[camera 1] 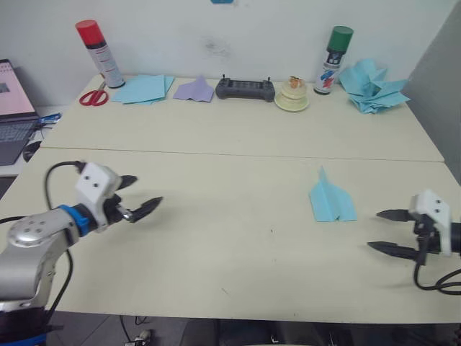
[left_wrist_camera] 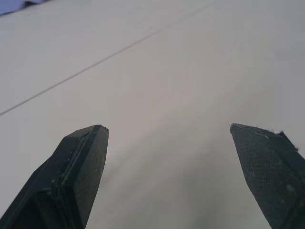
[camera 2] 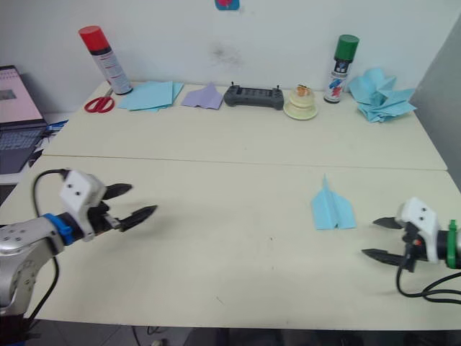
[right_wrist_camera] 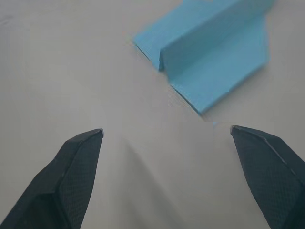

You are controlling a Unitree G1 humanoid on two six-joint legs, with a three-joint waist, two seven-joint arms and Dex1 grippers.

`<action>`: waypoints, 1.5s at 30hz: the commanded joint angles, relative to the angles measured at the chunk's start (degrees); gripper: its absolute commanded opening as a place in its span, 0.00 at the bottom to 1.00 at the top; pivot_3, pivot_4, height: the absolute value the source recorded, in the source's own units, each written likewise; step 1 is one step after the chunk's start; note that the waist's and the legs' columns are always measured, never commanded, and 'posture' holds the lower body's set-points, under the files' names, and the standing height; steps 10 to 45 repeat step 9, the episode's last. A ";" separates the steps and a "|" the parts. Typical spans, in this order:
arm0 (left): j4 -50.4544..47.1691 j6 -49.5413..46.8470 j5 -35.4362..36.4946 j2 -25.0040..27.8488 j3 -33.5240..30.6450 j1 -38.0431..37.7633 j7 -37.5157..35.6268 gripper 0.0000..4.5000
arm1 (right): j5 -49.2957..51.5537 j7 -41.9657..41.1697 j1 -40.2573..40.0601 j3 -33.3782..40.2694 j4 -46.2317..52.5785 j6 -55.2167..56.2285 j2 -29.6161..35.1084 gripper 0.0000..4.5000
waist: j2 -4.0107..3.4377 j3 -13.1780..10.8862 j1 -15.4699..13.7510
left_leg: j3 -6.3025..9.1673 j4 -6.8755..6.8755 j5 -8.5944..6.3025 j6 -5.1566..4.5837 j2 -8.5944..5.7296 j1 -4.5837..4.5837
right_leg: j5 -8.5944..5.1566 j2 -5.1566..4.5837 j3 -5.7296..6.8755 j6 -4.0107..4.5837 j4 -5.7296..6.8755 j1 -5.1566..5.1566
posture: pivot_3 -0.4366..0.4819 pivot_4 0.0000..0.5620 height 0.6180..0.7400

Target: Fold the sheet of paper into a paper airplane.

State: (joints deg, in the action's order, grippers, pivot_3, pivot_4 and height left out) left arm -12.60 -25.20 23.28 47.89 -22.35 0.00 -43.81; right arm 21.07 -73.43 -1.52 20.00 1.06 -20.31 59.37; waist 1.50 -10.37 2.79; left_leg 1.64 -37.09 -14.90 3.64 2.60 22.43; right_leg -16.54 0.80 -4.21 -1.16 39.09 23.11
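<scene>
On table, paper airplane (camera 1: pixel 331 200) lies free — left pincer (camera 1: pixel 140 197), right pincer (camera 1: pixel 384 231) both spread.

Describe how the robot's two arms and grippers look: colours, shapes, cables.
Each gripper, left and right, has two black pointed fingers on a white boxy housing. The left arm is silver-grey with a blue ring; the right shows a green band. A black cable loops from each wrist.

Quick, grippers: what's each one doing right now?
Left gripper: open, holding nothing.
Right gripper: open, holding nothing, beside the paper airplane.
</scene>
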 commanded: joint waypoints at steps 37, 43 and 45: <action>-5.03 0.27 -0.44 -3.18 -4.43 -7.29 2.72 1.00 | 0.31 4.08 5.76 2.13 -5.42 4.95 -0.98 0.99 | 0.01 -0.01 0.04 | -0.03 0.00 0.04 -0.04 0.04 -0.71 | 0.01 0.08 -0.02 -0.25 -0.11 -0.75 | 0.48 0.27 1.00; -5.03 0.27 -0.44 -3.18 -4.43 -7.29 2.72 1.00 | 0.31 4.08 5.76 2.13 -5.42 4.95 -0.98 0.99 | 0.01 -0.01 0.04 | -0.03 0.00 0.04 -0.04 0.04 -0.71 | 0.01 0.08 -0.02 -0.25 -0.11 -0.75 | 0.48 0.27 1.00; -5.03 0.27 -0.44 -3.18 -4.43 -7.29 2.72 1.00 | 0.31 4.08 5.76 2.13 -5.42 4.95 -0.98 0.99 | 0.01 -0.01 0.04 | -0.03 0.00 0.04 -0.04 0.04 -0.71 | 0.01 0.08 -0.02 -0.25 -0.11 -0.75 | 0.48 0.27 1.00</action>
